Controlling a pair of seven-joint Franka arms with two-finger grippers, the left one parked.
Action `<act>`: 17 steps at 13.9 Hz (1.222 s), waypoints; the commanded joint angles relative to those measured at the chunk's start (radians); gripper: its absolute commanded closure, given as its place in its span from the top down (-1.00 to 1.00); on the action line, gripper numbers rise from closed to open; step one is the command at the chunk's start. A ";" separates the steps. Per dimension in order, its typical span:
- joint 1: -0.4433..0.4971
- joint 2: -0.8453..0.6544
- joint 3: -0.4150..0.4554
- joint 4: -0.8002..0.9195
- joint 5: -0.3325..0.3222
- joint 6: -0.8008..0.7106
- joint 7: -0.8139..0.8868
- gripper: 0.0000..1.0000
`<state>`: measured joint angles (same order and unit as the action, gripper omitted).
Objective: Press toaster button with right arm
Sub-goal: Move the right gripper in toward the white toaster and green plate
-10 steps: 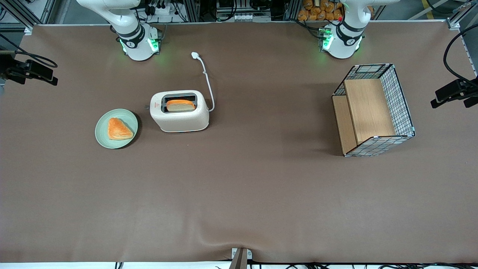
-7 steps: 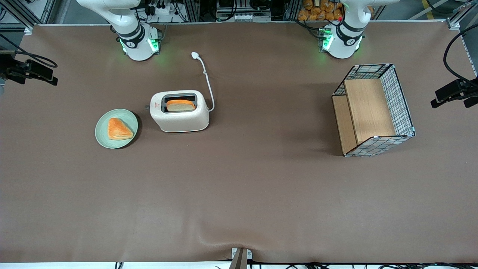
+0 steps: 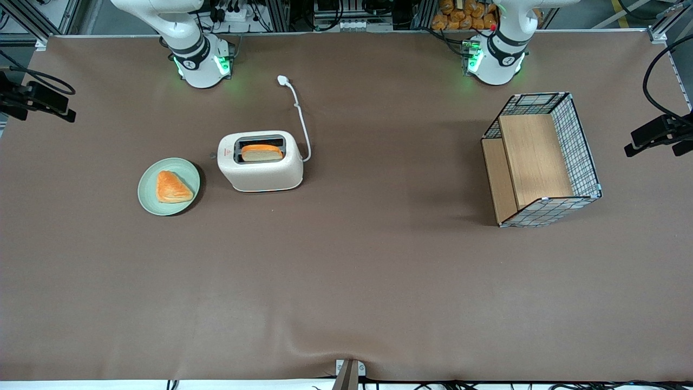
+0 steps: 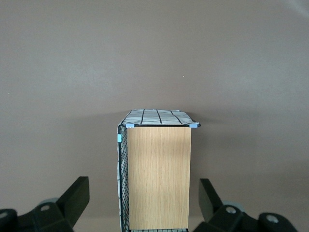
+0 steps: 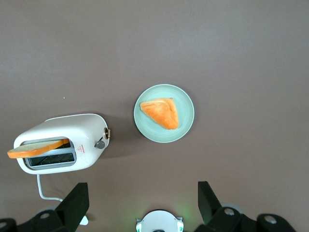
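— How do the jaws stand?
— The gripper [image 5: 142, 212] hangs high over the bench with its fingers [image 5: 75, 203] spread wide, holding nothing.
— And the toaster [image 3: 260, 161]?
— Near the working arm's end, toward the bench's arm-base edge. Its toaster button [image 5: 100, 143] pokes toward the green plate [image 3: 187, 168] beside it.

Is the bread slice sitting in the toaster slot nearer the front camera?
Yes, the bread slice fills the toaster's nearer slot; the gripper hangs high above.
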<state>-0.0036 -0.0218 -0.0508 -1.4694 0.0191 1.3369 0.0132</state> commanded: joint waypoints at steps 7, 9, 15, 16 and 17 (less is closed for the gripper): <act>0.000 0.028 0.009 -0.018 0.021 -0.114 0.014 1.00; -0.001 0.026 0.009 -0.041 0.064 -0.123 0.016 1.00; -0.004 0.019 0.009 -0.140 0.202 -0.125 0.063 1.00; 0.000 0.019 0.009 -0.149 0.205 -0.127 0.065 1.00; 0.010 0.020 0.011 -0.161 0.211 -0.128 0.065 1.00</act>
<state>-0.0015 0.0124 -0.0437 -1.5971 0.1986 1.2142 0.0532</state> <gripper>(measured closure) 0.000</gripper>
